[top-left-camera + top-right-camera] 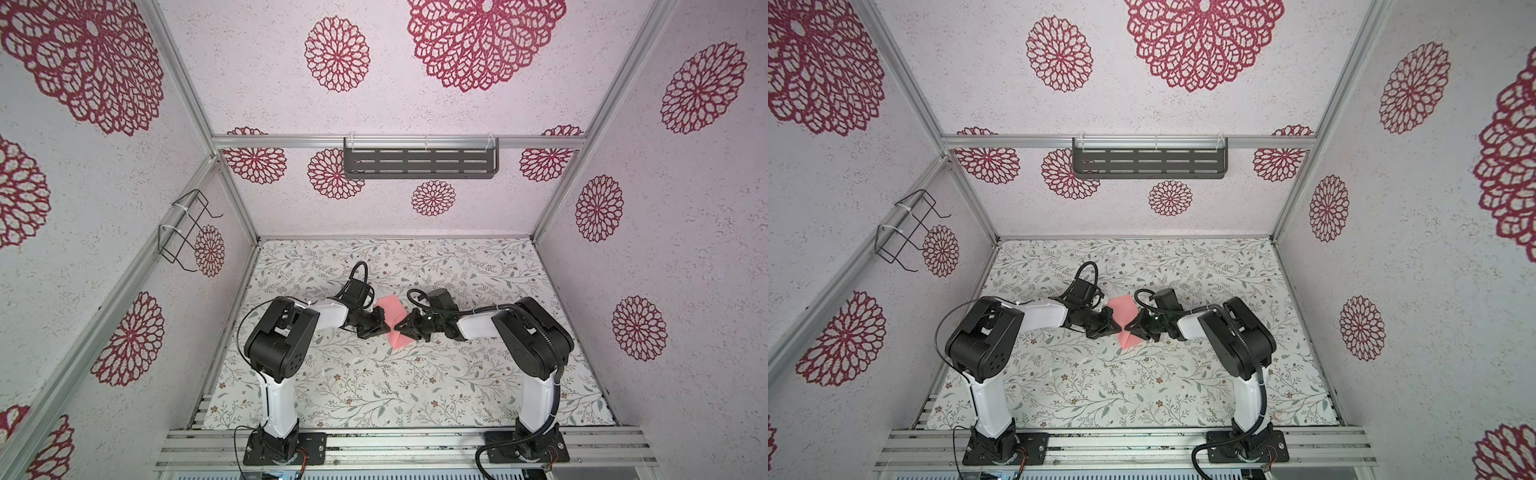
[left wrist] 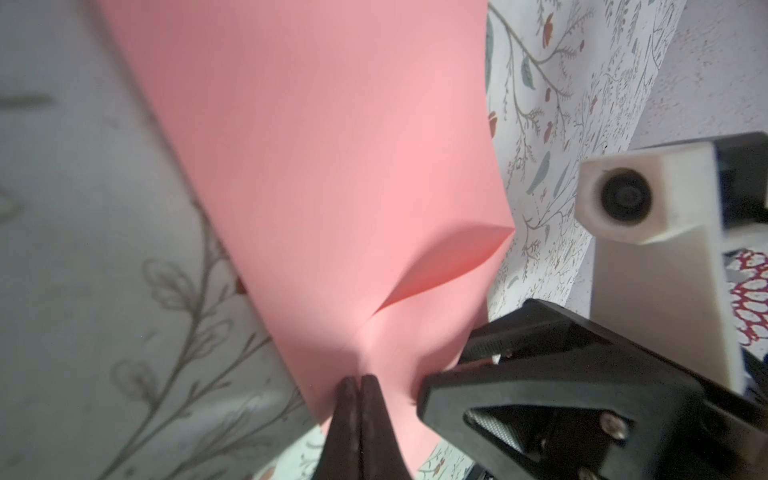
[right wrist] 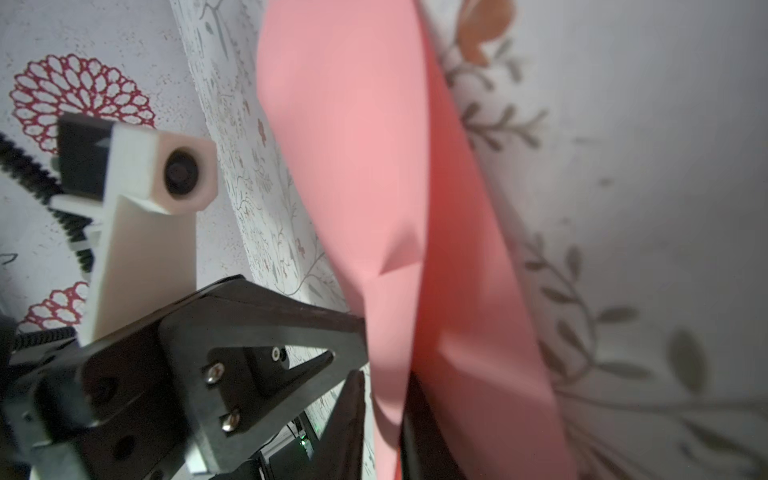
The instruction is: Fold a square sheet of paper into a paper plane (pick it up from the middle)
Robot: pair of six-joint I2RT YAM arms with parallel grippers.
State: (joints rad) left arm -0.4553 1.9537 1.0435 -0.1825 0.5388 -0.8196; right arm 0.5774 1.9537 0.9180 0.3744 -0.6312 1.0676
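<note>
Pink paper point(image 2: 332, 166) in left end effector point(image 2: 358, 380)

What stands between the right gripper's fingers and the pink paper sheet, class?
Nothing visible. The square sheet of paper runs between the fingers of the right gripper; the left gripper pinches it, fingers shut.

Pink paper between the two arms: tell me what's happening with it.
Both arms are working the square sheet of paper over the middle of the table. The left gripper is shut on it, and the sheet bows and dents near that pinch. The right gripper straddles the sheet, its fingers apart on either side and not yet clamped. No plane shape shows yet.
</note>
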